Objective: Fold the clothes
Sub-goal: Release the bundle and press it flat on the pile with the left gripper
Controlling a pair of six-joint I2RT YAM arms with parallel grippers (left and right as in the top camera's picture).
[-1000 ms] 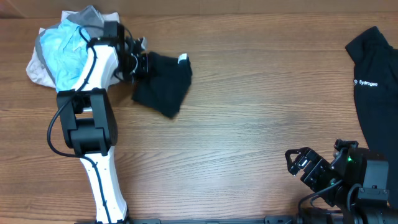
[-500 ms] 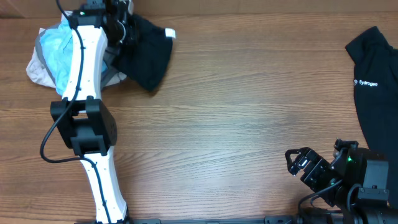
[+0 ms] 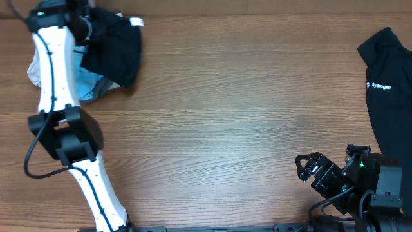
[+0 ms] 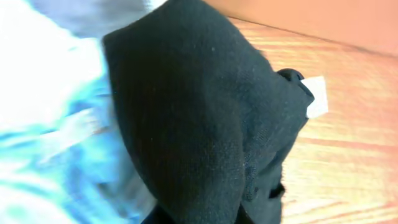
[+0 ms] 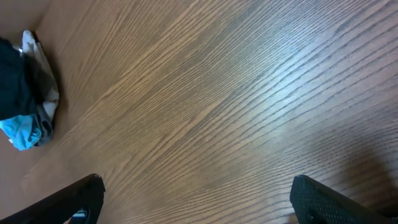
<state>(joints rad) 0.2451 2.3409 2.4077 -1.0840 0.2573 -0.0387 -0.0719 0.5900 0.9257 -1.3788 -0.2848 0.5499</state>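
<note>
A folded black garment [image 3: 116, 48] with a white tag hangs from my left gripper [image 3: 88, 27] at the far left corner, over a pile of light blue and white clothes [image 3: 90, 82]. In the left wrist view the black garment [image 4: 199, 118] fills the middle of the frame and hides the fingers, with light blue cloth [image 4: 50, 155] beside it. A black shirt [image 3: 389, 96] with white lettering lies at the right edge. My right gripper [image 3: 309, 169] is open and empty near the front right, fingertips [image 5: 81, 198] wide apart over bare wood.
The wooden table [image 3: 244, 122] stretches between the two arms. The left arm's white link [image 3: 48, 71] crosses the clothes pile. In the right wrist view the pile [image 5: 25, 112] shows small at the far left.
My left gripper has carried the black garment left and toward the far edge, from the table beside the pile to over the pile. The right arm has not moved.
</note>
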